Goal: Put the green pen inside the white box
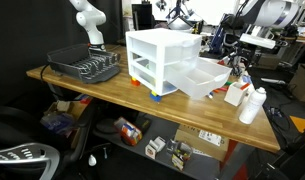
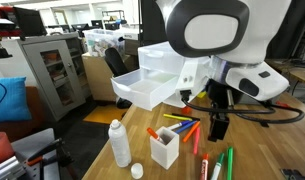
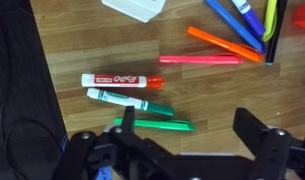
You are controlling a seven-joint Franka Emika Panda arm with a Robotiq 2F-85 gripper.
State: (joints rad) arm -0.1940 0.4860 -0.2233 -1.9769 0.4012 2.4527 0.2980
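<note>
Hand [image 3: 170,145] wide open, empty; green pen [image 3: 152,125] lies flat on the table well below its fingers.

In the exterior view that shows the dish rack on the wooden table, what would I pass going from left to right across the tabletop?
From the left: black dish rack → white drawer cabinet → white box → white bottle.
</note>
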